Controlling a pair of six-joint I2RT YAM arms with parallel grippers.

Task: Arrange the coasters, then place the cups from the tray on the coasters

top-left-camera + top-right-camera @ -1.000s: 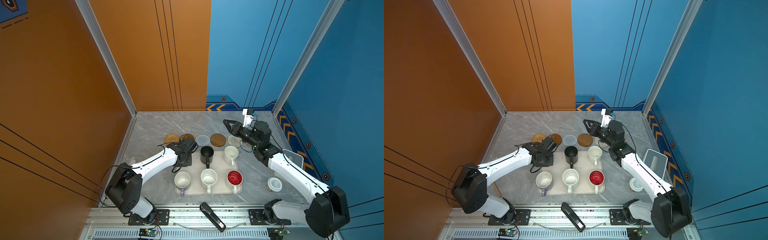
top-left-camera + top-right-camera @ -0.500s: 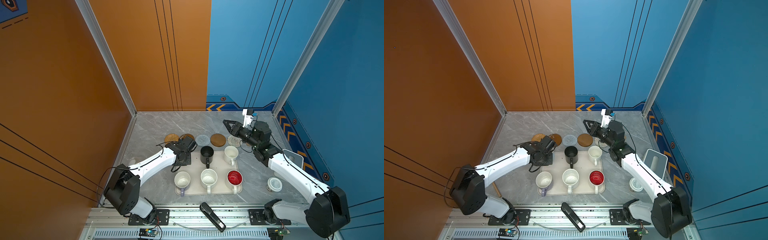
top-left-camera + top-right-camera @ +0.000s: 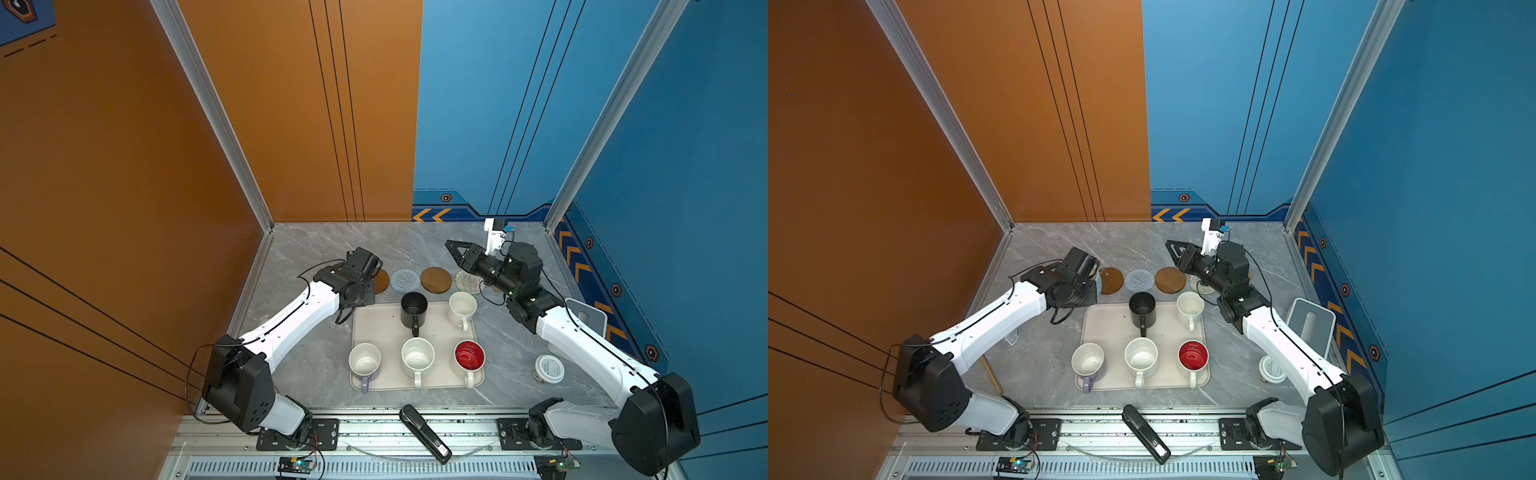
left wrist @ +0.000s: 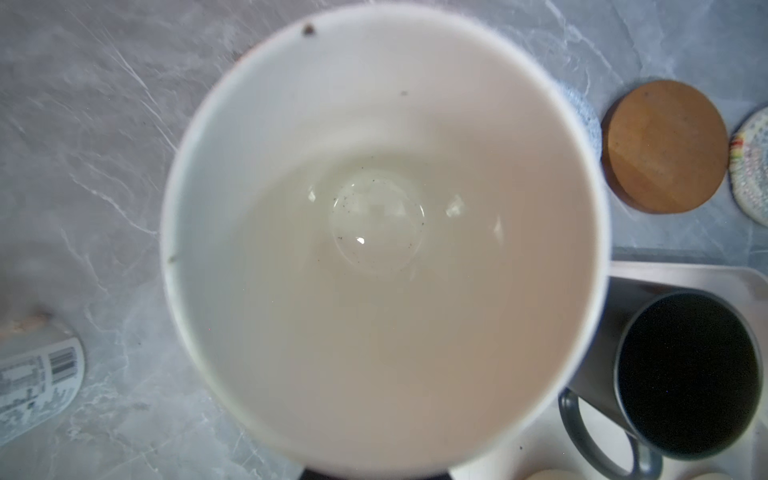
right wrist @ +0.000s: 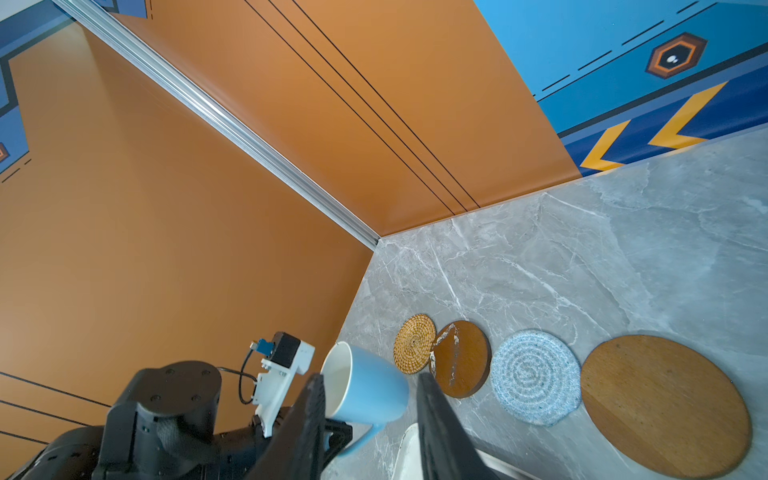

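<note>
tray (image 3: 376,322): 5 cups (image 3: 413,309) | left gripper (image 3: 1088,291): clamps 1 light blue mug (image 5: 374,395) | coasters (image 3: 435,279) seen: 5 | right gripper (image 3: 459,250): parted, empty

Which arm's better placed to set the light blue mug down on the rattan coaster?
Left. The left gripper holds the light blue mug, tilted, just beside the free rattan coaster. The right gripper hangs open and empty, well away from it.

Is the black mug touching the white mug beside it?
Apart. In both top views bare tray shows between the black mug and the white mug.
</note>
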